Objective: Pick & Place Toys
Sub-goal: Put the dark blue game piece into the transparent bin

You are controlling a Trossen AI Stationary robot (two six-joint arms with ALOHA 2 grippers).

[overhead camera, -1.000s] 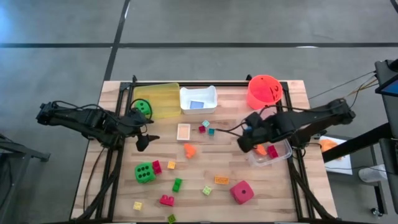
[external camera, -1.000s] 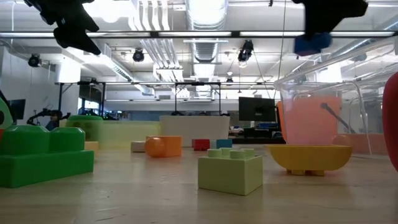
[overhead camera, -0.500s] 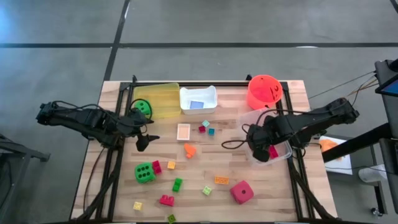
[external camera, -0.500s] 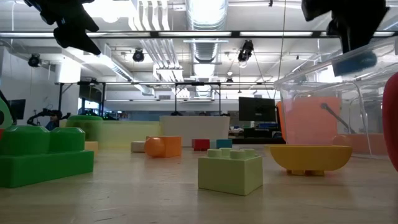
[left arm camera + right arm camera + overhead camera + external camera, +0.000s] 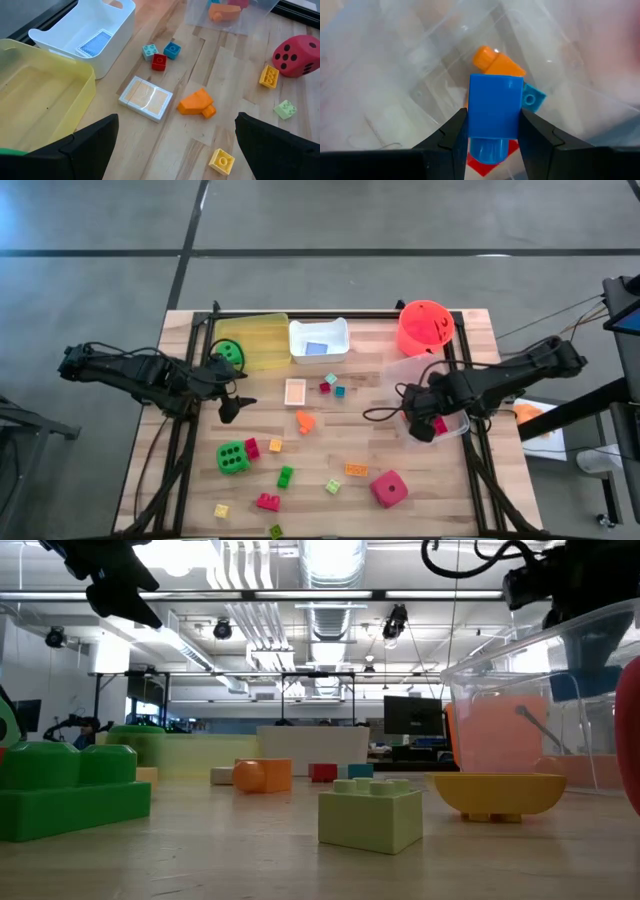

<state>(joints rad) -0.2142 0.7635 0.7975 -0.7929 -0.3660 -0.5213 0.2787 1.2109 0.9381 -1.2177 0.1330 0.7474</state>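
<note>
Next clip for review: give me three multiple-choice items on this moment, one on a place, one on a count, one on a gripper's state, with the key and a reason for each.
1. Where is the right gripper?
A. over the yellow tray
B. over the clear tray
C. beside the pink-red die

2. How many green dice show?
A. one
B. two
C. three

3. The right gripper is
A. wide open and empty
B. out of view
C. shut on a blue brick

Key:
1 B: the right gripper hangs over the clear tray.
2 B: one green die on the table, another in the yellow tray.
3 C: its fingers clamp the blue brick.
</note>
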